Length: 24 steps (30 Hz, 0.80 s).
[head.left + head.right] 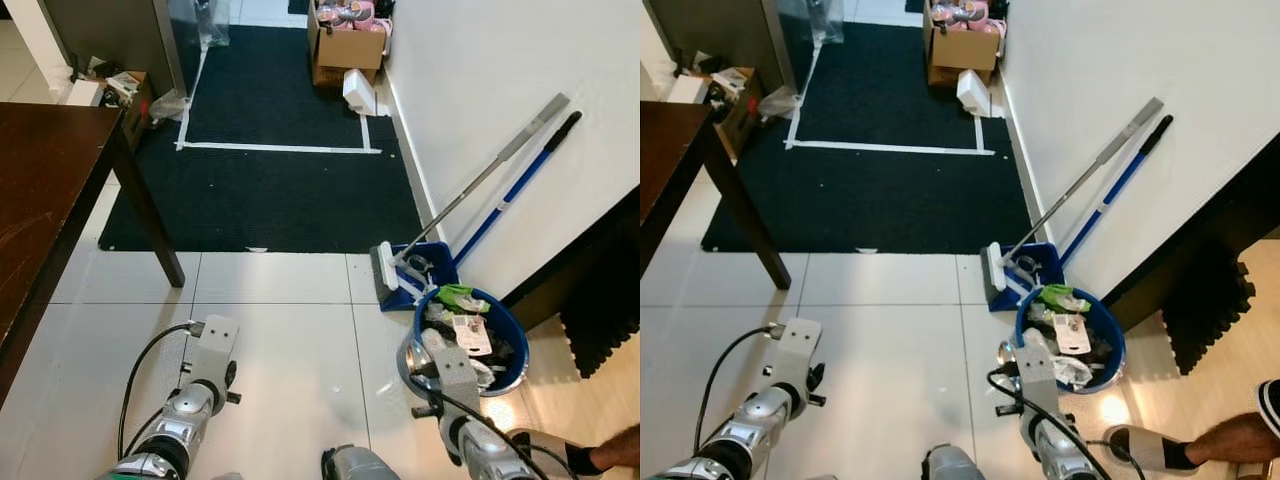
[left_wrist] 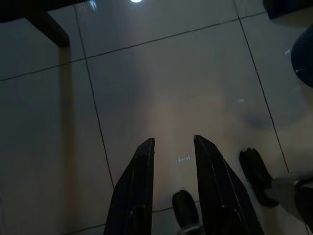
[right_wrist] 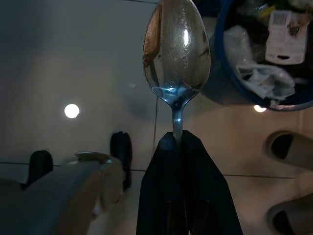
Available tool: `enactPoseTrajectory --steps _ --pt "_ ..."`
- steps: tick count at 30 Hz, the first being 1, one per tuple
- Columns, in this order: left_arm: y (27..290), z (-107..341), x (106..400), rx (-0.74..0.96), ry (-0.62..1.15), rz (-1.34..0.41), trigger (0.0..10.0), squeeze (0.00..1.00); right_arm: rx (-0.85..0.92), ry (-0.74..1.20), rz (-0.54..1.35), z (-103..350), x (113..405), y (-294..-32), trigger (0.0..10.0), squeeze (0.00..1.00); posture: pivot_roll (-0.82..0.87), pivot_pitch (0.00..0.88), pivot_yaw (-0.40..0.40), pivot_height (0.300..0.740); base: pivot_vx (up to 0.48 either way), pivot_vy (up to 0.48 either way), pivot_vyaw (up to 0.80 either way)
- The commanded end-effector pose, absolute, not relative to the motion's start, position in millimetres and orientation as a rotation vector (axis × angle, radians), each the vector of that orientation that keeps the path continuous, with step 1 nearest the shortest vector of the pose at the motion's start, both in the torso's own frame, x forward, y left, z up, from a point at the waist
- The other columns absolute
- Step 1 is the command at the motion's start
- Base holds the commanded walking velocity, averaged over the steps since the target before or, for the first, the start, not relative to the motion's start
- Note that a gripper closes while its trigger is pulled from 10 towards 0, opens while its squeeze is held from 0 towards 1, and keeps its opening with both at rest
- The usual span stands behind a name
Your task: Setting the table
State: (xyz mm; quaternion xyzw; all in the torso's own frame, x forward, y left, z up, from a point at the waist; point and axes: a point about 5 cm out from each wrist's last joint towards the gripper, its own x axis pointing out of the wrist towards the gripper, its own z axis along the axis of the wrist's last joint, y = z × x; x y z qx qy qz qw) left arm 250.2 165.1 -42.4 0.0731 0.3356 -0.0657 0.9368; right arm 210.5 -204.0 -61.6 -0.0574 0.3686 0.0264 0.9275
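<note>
My right gripper (image 3: 177,134) is shut on the handle of a silver spoon (image 3: 177,49). The spoon's bowl points away from the fingers, over the white tile floor. My left gripper (image 2: 173,142) is open and holds nothing; it hangs low above the tiles. A dark wooden table (image 1: 40,190) stands at my left, with one leg (image 1: 150,215) on the tiles just short of the rug. Both silver arms hang low in front of me, the left arm (image 1: 205,375) nearer the table and the right arm (image 1: 455,375) beside the blue bin.
A blue bin (image 1: 512,335) full of rubbish stands close on the right by the white wall. A broom (image 1: 470,195), a blue mop handle (image 1: 520,180) and a dustpan (image 1: 428,262) lean there. A dark rug (image 1: 270,180) and a cardboard box (image 1: 345,45) lie ahead. A person's sandalled foot (image 1: 1160,447) is at the lower right.
</note>
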Motion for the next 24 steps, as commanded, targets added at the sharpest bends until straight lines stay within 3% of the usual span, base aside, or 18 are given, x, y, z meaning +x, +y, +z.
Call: enactPoseTrajectory --steps 1,11,24 --pt "168 -50 238 0.138 0.715 -0.114 10.0 0.0 -0.101 0.759 0.044 -64 207 -202 10.0 0.0 -0.04 0.065 0.014 0.74 0.0 0.0 0.0" --pt "172 -65 215 0.127 0.789 -0.059 10.0 0.0 -0.126 0.775 0.061 -65 207 -198 10.0 0.0 -0.01 0.066 -0.012 0.74 0.0 0.0 0.0" --pt "177 -59 222 0.079 0.718 -0.017 10.0 0.0 -0.109 0.717 0.06 -58 219 -192 10.0 0.0 0.03 0.063 -0.041 0.74 0.0 0.0 0.0"
